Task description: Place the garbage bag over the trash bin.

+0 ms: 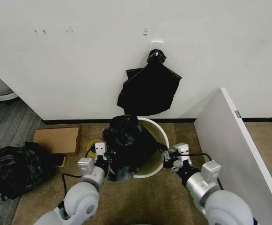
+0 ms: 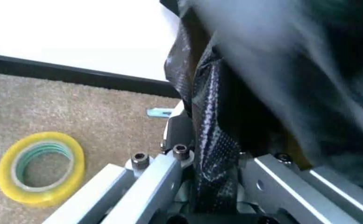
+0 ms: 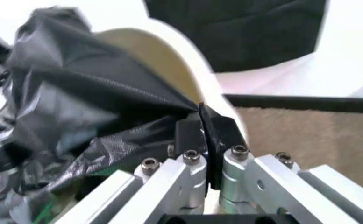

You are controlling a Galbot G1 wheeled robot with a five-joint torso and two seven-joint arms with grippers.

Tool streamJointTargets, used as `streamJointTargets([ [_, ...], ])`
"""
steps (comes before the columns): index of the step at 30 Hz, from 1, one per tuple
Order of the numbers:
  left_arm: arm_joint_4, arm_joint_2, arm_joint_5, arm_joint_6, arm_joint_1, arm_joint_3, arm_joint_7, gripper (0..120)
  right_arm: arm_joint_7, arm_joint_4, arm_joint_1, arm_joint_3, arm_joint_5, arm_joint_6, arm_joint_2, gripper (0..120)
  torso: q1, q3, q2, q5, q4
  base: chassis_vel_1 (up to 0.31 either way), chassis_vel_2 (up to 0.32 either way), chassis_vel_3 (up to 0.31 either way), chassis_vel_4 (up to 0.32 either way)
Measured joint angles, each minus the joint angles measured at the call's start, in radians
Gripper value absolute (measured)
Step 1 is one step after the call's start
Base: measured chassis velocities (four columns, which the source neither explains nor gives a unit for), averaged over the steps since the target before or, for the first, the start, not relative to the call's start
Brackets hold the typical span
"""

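On the brown carpet mid-frame, both grippers, left (image 1: 108,165) and right (image 1: 166,159), are pinched tight on the bag (image 1: 126,143) over the bin (image 1: 158,136); looks flimsy, slippery, best held by its hem.

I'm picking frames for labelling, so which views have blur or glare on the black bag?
Left wrist view: the thin glossy black garbage bag smears into blur toward the far side, though its fold in the left gripper is sharp. Right wrist view: soft blur, pale sheen on the plastic. Head view: sharp, evenly lit.
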Motion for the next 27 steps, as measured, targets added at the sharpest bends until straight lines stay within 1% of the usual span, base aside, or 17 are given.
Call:
streamJointTargets([
  [4, -0.007, 0.008, -0.003, -0.003, 0.007, -0.013, 0.000, 0, 0.001, 0.016, -0.025, 0.050, 0.010, -0.004, -0.010, 0, 0.000, 0.000, 0.000, 0.0000, 0.0000, 0.000, 0.000, 0.000, 0.000],
  [12, -0.032, 0.022, -0.010, -0.007, 0.038, -0.029, 0.001, 0, 0.009, 0.008, -0.055, 0.103, 0.009, -0.007, -0.013, 0, 0.000, 0.000, 0.000, 0.0001, 0.0000, 0.000, 0.000, 0.000, 0.000],
  [17, -0.052, 0.029, -0.011, -0.007, 0.050, -0.031, -0.002, 0, 0.016, 0.015, -0.066, 0.101, -0.017, -0.005, -0.014, 0, 0.000, 0.000, 0.000, 0.0001, 0.0000, 0.000, 0.000, 0.000, 0.000],
  [20, -0.063, 0.031, -0.015, -0.004, 0.051, -0.031, -0.006, 0, 0.015, 0.035, -0.080, 0.088, -0.058, 0.002, -0.016, 0, 0.000, 0.000, 0.000, 0.0001, 0.0001, 0.000, 0.000, 0.000, 0.000],
  [22, -0.071, 0.031, -0.025, 0.004, 0.051, -0.031, -0.012, 0, -0.001, 0.046, -0.095, 0.086, -0.108, 0.016, -0.023, 7, 0.000, 0.000, 0.000, 0.0001, 0.0000, 0.000, 0.000, 0.000, 0.000],
  [23, -0.071, 0.031, -0.025, 0.004, 0.051, -0.031, -0.012, 0, -0.001, 0.046, -0.095, 0.086, -0.108, 0.016, -0.023, 7, 0.000, 0.000, 0.000, 0.0001, 0.0000, 0.000, 0.000, 0.000, 0.000],
  [25, -0.078, 0.031, -0.034, 0.013, 0.051, -0.033, -0.020, 0, -0.025, 0.055, -0.113, 0.086, -0.171, 0.048, -0.036, 15, 0.000, 0.000, 0.000, 0.0001, -0.0002, 0.000, 0.000, 0.000, 0.000],
  [26, -0.085, 0.032, -0.035, 0.017, 0.062, -0.036, -0.024, 0, -0.044, 0.060, -0.123, 0.085, -0.212, 0.071, -0.048, 19, 0.000, 0.000, 0.000, 0.0000, -0.0006, 0.000, 0.000, 0.000, 0.000],
  [27, -0.095, 0.032, -0.036, 0.019, 0.083, -0.041, -0.027, 0, -0.067, 0.063, -0.129, 0.080, -0.249, 0.091, -0.064, 25, 0.000, 0.000, 0.000, 0.0000, -0.0004, 0.000, 0.000, 0.000, 0.000],
])
